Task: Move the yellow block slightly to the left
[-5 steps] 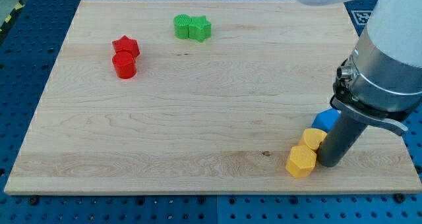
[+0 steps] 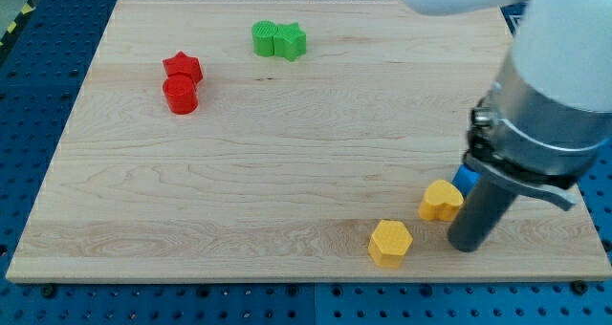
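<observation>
A yellow hexagonal block lies near the board's bottom edge, right of centre. A second yellow block, rounded like a heart, lies just up and right of it. My tip rests on the board right of the yellow hexagon, with a gap between them, and just below-right of the heart-shaped yellow block. A blue block shows partly behind the rod.
A red star block and a red cylinder sit together at the upper left. Two green blocks sit together near the top edge. The wooden board ends close below the yellow hexagon.
The yellow hexagon has slid left along the bottom edge. The heart-shaped yellow block has shifted slightly left. My tip has moved a little left.
</observation>
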{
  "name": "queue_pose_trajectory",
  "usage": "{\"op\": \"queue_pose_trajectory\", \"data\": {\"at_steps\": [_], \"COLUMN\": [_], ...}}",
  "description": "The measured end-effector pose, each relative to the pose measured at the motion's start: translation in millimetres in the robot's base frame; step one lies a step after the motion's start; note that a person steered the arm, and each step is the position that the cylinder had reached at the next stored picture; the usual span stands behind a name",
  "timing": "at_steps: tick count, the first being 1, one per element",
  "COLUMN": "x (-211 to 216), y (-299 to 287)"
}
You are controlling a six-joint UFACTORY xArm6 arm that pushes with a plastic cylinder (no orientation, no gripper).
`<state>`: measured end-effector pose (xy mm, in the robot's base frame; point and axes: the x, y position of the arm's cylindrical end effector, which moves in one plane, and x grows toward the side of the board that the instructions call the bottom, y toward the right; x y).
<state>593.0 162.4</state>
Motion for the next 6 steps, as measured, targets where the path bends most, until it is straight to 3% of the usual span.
{"op": "queue_pose_trajectory", "data": {"at_steps": [2,6], "x": [-20.2,-21.4], "y": [2.5,-11.2]}}
